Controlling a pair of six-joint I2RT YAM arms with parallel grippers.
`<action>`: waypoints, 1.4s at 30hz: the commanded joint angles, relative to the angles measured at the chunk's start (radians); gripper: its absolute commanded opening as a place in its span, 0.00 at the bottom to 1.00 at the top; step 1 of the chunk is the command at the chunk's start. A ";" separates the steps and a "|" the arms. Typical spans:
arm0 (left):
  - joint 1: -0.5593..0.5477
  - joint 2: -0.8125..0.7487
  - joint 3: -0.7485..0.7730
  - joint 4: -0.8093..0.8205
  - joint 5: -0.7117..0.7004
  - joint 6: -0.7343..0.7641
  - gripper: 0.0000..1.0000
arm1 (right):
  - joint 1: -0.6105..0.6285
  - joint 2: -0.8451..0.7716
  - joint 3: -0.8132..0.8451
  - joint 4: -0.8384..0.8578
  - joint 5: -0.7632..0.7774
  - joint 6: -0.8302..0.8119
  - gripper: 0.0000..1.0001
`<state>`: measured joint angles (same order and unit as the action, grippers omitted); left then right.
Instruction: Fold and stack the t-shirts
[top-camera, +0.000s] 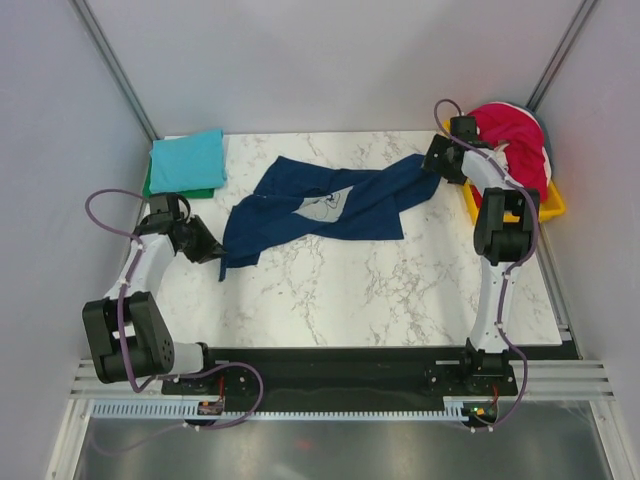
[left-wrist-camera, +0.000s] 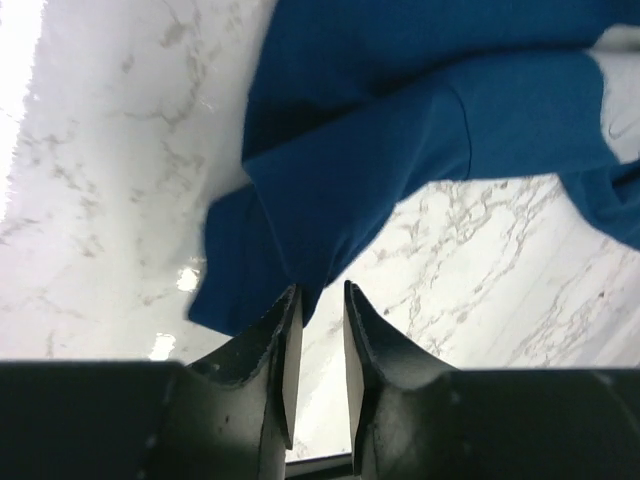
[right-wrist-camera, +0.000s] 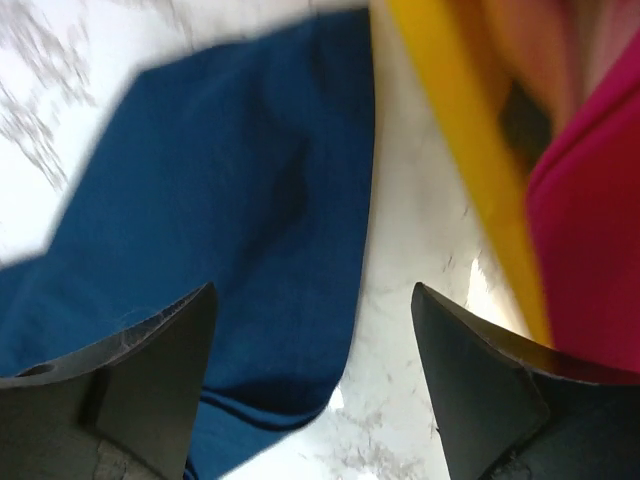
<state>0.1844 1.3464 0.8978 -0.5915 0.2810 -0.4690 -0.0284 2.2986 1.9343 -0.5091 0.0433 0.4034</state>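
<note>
Four tees: navy, teal, green, magenta; left jaws narrow, right jaws wide.

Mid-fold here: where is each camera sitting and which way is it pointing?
Top: above and behind the bases, looking down on the table; both arms show whole.
Left wrist: on the left arm, looking past the left gripper at one end of the navy shirt.
Right wrist: on the right arm, looking past the open right gripper at the shirt's other end and the tray.
Shared: all three show the navy shirt; top and right wrist, the tray.
</note>
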 joint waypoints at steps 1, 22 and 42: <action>-0.040 -0.012 -0.010 0.015 0.101 0.043 0.31 | 0.022 -0.137 -0.114 0.000 -0.010 -0.015 0.86; -0.057 -0.072 -0.022 0.021 0.075 0.027 0.23 | 0.223 -0.455 -0.841 0.222 -0.189 0.110 0.67; -0.053 -0.234 -0.014 0.006 0.116 -0.026 0.02 | 0.089 -0.985 -1.014 0.057 -0.049 0.081 0.00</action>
<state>0.1287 1.2213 0.8772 -0.5941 0.3496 -0.4690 0.1516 1.5467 0.9562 -0.3710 -0.0875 0.5053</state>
